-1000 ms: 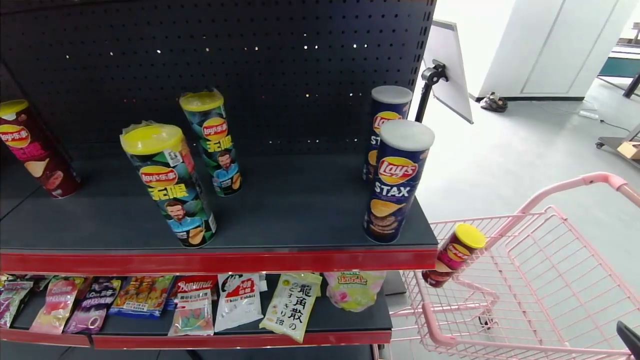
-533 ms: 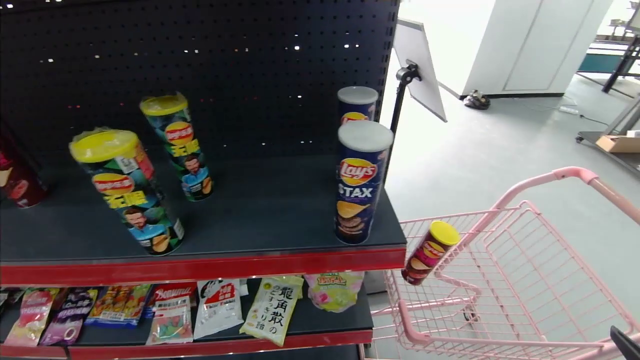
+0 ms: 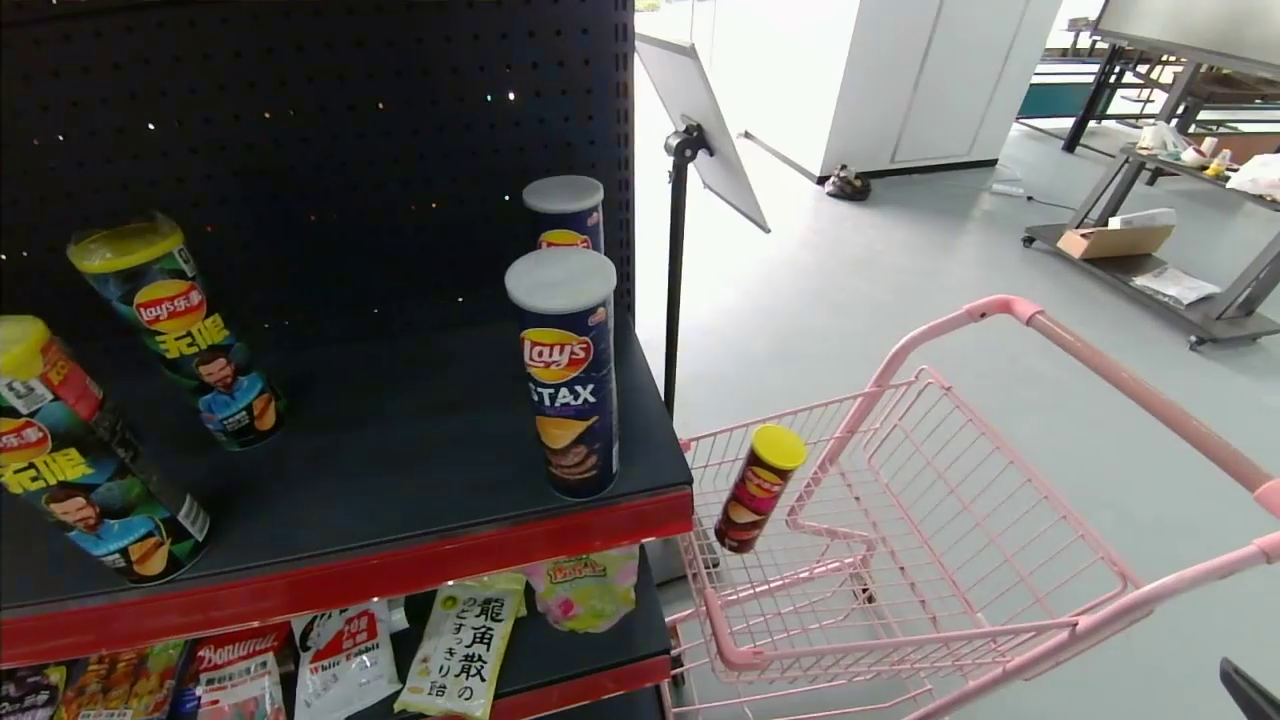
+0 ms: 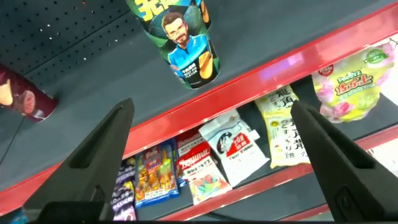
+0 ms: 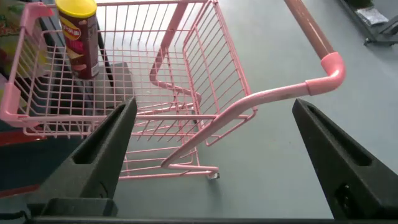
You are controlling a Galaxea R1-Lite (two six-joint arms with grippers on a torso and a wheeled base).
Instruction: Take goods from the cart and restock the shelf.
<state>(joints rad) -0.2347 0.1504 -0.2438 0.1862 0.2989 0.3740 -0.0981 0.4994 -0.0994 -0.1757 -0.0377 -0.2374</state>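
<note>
A pink wire cart (image 3: 960, 560) stands to the right of the dark shelf (image 3: 400, 450). One maroon chip can with a yellow lid (image 3: 758, 488) leans in the cart's corner nearest the shelf, also seen in the right wrist view as the maroon can (image 5: 81, 37). On the shelf stand two blue cans (image 3: 565, 370) at the right end and green cans (image 3: 175, 320) to the left. My right gripper (image 5: 214, 102) hangs open on the near side of the cart (image 5: 186, 81), holding nothing. My left gripper (image 4: 211, 106) is open in front of the shelf lip (image 4: 273, 68), below a green can (image 4: 183, 43).
Snack bags (image 3: 460, 650) lie on the lower shelf. A second maroon can (image 4: 22, 96) stands at the shelf's left. A sign board on a pole (image 3: 700, 120) rises behind the shelf end. A metal rack with a box (image 3: 1150, 240) stands at the far right.
The head camera has swung to the right, so shelf and cart sit further left in the picture. The cans and cart themselves have not moved.
</note>
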